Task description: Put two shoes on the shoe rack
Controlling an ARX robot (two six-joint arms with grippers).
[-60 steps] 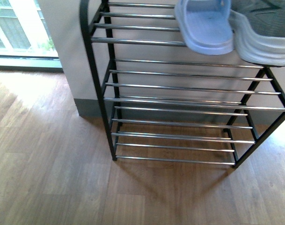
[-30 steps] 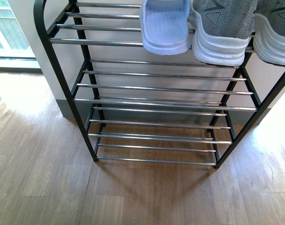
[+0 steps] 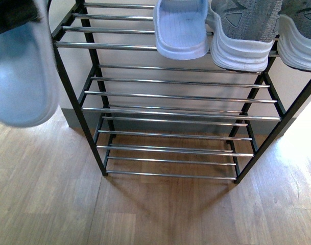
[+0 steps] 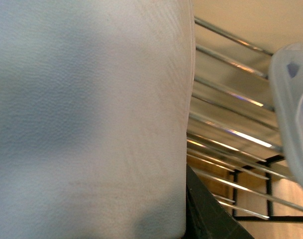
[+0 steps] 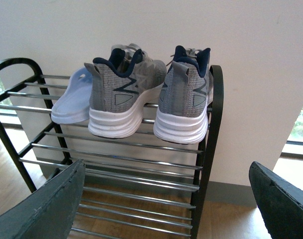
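Three shoes sit on the top tier of the shoe rack [image 3: 170,109]: one pale blue slide [image 3: 182,28] and, to its right, two grey knit sneakers, the first sneaker [image 3: 242,33] just beside the slide and the second sneaker [image 3: 299,35] at the right end against the black arched side frame. Right wrist view confirms: slide [image 5: 71,97] on the left, both sneakers [image 5: 122,97] [image 5: 183,99] heels outward, white soles overhanging the front rod slightly, navy collars up. Lower tiers hold nothing visible.

A second pale blue slide [image 3: 22,71] fills the upper left of the front view, blurred, off the floor, in front of the rack's left side frame and not resting on any rod. Left wrist view is mostly filled by that slide's sole [image 4: 86,119], close to the lens; rack rods and the edge of the racked slide [image 4: 293,114] show beyond it. Left gripper itself is only partly visible; a dark shape sits above the slide in the front view, but its fingers are shut and hold the slide.

Right gripper [image 5: 166,209]: two dark fingers [image 5: 42,209] at the frame edges, spread wide, nothing between them, facing the rack.

Wood floor [image 3: 155,214] under the rack; pale wall [image 5: 251,59] behind.
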